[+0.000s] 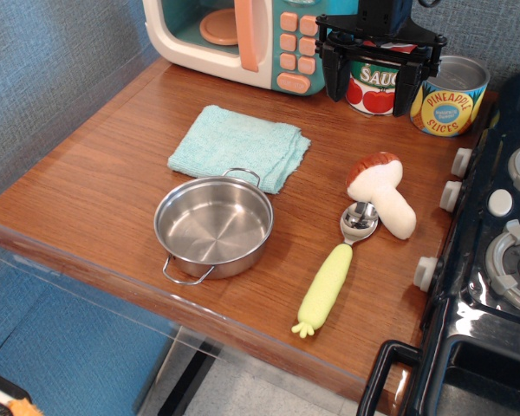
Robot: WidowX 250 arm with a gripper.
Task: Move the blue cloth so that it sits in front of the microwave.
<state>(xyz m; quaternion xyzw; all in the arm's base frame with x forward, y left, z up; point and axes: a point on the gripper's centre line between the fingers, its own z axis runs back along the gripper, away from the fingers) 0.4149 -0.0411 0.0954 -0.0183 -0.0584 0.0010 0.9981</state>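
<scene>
We see an aqua cloth (239, 145), a cream-and-teal microwave (243, 39) with salmon buttons, a steel pot (213, 227), and a brown wood counter (113, 165).

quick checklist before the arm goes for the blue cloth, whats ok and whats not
1. Gripper empty and open: ok, fingers spread, nothing between them.
2. Blue cloth free to grasp: ok, lies flat, nothing on it.
3. Steel pot clear of the cloth: not ok, its far handle overlaps the near edge.
4. Space in front of the microwave: ok, bare wood.
5. Gripper clear of the sauce can: cannot tell, it hangs right in front of it.
</scene>
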